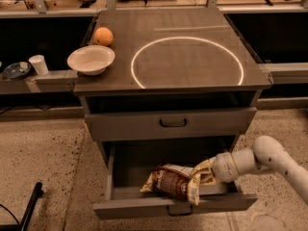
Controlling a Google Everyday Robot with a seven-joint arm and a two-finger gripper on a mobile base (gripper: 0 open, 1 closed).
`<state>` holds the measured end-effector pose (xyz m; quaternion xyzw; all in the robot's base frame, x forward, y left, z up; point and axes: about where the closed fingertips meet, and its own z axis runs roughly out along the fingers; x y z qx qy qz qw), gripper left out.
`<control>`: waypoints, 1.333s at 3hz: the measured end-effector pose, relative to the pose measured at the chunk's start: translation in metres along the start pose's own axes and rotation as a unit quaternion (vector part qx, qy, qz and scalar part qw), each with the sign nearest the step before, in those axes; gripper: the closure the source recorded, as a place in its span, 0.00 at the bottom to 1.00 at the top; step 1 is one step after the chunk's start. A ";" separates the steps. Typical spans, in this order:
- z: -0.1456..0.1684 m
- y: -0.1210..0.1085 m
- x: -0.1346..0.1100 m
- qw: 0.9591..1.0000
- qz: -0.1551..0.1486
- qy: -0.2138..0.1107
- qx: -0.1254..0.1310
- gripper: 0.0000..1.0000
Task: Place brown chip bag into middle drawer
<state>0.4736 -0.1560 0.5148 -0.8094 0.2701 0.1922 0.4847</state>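
Note:
The brown chip bag lies tilted in the open middle drawer, with its left end low over the tray and its right cream end raised. My gripper reaches in from the right on a white arm and is opening at that raised right end, which wraps around it. The drawer is pulled out, its narrow front panel with the black loop handle towards me. The bag's lower edge overhangs the front panel a little.
Above the open drawer is a shut taller-fronted grey drawer. On the cabinet top are a white bowl, an orange and a lit ring. A white cup and a dark dish sit on a ledge at left.

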 end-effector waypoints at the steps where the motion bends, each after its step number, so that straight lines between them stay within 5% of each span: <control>1: -0.008 -0.012 -0.002 0.997 -0.002 0.010 0.080 0.35; 2: -0.029 -0.040 -0.014 0.987 -0.041 0.020 0.156 0.12; 3: -0.027 -0.044 -0.016 0.986 -0.048 0.017 0.157 0.00; 4: -0.027 -0.043 -0.016 0.987 -0.046 0.017 0.155 0.00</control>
